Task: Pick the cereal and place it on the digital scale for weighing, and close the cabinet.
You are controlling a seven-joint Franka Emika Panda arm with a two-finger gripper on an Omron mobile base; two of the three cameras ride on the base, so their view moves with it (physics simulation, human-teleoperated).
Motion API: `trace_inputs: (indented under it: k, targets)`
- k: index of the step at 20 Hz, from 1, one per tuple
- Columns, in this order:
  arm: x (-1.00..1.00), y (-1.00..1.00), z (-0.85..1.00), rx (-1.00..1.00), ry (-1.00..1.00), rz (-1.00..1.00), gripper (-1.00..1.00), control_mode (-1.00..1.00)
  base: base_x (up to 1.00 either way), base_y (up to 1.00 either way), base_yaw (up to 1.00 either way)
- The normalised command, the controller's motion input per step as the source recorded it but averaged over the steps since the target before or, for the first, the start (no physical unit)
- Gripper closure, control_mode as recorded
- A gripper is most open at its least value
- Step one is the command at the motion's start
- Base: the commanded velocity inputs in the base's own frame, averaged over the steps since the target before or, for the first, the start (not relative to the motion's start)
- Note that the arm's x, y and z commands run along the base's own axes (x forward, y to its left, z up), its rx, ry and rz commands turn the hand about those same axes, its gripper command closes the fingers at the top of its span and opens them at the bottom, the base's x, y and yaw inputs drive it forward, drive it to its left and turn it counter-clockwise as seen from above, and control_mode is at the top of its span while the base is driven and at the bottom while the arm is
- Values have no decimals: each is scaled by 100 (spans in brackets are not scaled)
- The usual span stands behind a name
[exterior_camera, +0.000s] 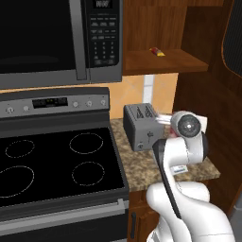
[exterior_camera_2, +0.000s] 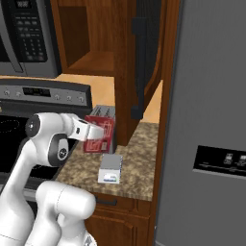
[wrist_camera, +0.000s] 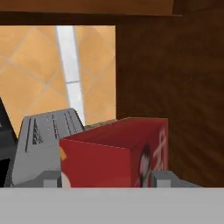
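Nearest the robot base: small boxy white digital scale [exterior_camera_2: 110, 169] with blue printing on its front, lying bare on the speckled brown granite tabletop [exterior_camera_2: 139, 163], in front of the grey boxy toaster [exterior_camera_2: 103, 113].
End effector: two-finger end effector [exterior_camera_2: 102, 132] clenched around the small red cardboard cereal box [exterior_camera_2: 98, 136]; in the hand view its two grey fingertips [wrist_camera: 162, 179] sit against either side of the box.
Cereal: upright, smooth-faced carton with a white printed panel, held just in front of the toaster and beyond the scale, apparently off the tabletop.
Toaster: matte grey metal body, slotted top, standing against the tan tiled wall.
Beyond the toaster, higher up: dark brown wooden wall cabinet [exterior_camera_2: 91, 43], grain visible, its door [exterior_camera_2: 144, 53] with black bar handle swung open; a tiny yellow-and-red item [exterior_camera: 157, 51] lies on its shelf.
Progress: picking looks done; the box is not yet on the scale, and the cabinet remains open.
Left to do: set the box down onto the scale, let go, then shut the door.
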Motion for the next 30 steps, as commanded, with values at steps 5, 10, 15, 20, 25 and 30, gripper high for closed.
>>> trace_inputs:
  k: [5, 10, 15, 20, 25, 30]
  targets:
    - [17, -10, -80, 3, 0, 0, 100, -100, 0, 0, 0]
    - [18, -12, -79, 1, -5, 0, 100, -100, 0, 0, 0]
    - [0, -5, -30, 0, -29, 0, 100, -100, 0, 0, 0]
    - [12, -5, -28, 0, -28, 0, 100, -100, 0, 0, 0]
    - [17, -26, -41, 0, -14, 0, 100, -100, 0, 0, 0]
    - [-1, -2, -26, -3, -6, -12, 100, -100, 0, 0, 0]
